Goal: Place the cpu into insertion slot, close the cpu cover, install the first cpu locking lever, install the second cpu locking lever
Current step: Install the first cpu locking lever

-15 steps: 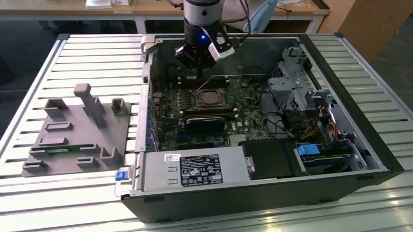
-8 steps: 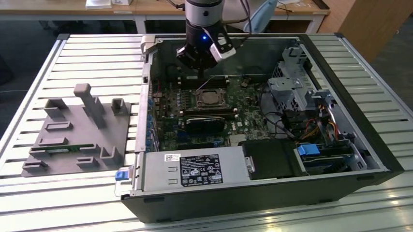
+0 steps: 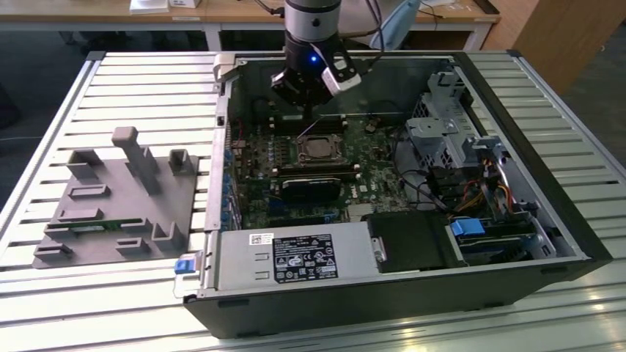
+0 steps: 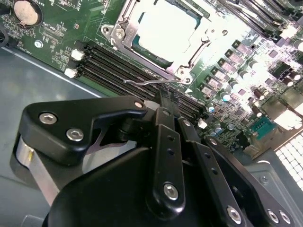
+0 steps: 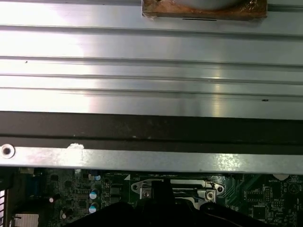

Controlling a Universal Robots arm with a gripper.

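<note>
Silvery cpu (image 4: 163,29) sits seated in the insertion slot (image 4: 124,43), cover (image 4: 199,45) closed. The end effector (image 4: 166,97), fingers pinched together, touches a thin wire lever (image 4: 151,81) beside it: springy, stiff, slippery; best caught near its hooked end.

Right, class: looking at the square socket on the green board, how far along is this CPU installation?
Looks done: the silver-topped square cpu sits in the insertion slot, with the silvery frame-shaped cpu cover flat around it. In hand: the black gripper is at a thin wire locking lever along the socket's edge. Left: latching of either lever cannot be confirmed.
</note>
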